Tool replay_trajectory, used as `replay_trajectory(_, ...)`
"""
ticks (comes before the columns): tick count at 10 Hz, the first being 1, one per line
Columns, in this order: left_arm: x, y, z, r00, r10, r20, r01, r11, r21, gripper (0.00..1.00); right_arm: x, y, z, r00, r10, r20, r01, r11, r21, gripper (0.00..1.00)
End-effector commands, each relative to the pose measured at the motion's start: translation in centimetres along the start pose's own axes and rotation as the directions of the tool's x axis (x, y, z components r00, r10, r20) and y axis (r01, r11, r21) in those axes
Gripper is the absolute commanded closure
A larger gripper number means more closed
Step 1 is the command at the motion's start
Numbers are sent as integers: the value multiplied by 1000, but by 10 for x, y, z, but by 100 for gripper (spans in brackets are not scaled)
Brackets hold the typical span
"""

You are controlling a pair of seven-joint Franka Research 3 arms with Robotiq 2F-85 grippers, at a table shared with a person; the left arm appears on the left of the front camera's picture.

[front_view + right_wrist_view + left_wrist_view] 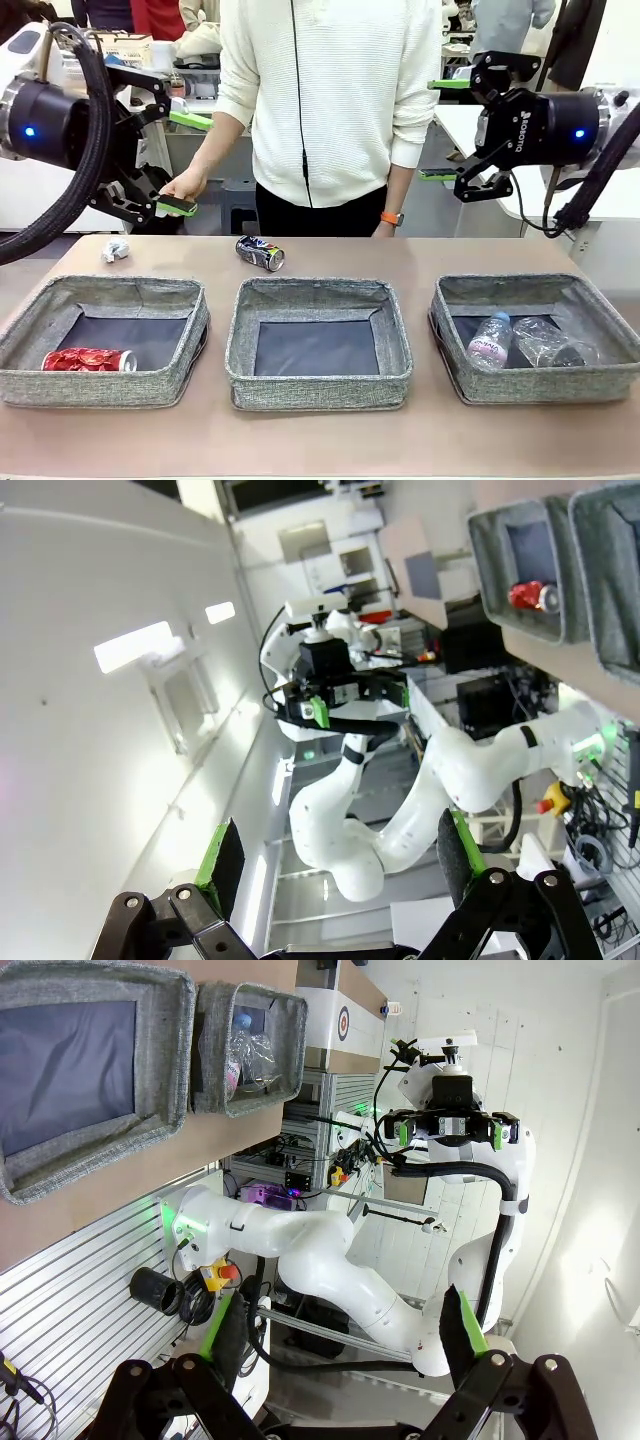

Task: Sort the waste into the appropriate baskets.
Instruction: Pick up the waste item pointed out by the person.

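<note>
Hovering with fingers spread and holding nothing, the robot's left hand and right hand flank a person standing beyond the middle basket. A dark blue soda can lies on the table just behind that basket, with a white paper wad farther left. A dented red soda can lies in the basket on its left; a pink-labelled bottle and a clear bottle lie in the basket on its right.

Dented can in left basket, bottles in right basket, other can and wad behind.
</note>
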State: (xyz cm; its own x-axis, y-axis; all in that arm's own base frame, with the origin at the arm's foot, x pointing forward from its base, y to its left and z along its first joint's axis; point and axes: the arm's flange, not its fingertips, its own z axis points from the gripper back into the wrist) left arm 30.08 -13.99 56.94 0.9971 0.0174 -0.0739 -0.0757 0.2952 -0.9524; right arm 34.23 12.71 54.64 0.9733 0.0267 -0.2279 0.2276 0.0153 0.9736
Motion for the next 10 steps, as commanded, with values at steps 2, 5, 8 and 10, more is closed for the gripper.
replay_trajectory(2,0,-1,1,1000,2,-9,-2,1000,8,0,0,2,-3,1000,6,12,-6,1000,15,0)
replay_trajectory(5,0,-1,1,1000,2,-9,-2,1000,8,0,0,2,-3,1000,6,12,-6,1000,15,0)
replay_trajectory(8,1,-2,12,997,-54,49,44,981,189,0,0,2,-3,1000,6,12,-6,1000,15,0)
replay_trajectory(10,9,-1,71,896,-241,373,-196,539,819,0,0,2,-3,1000,6,12,-6,1000,15,0)
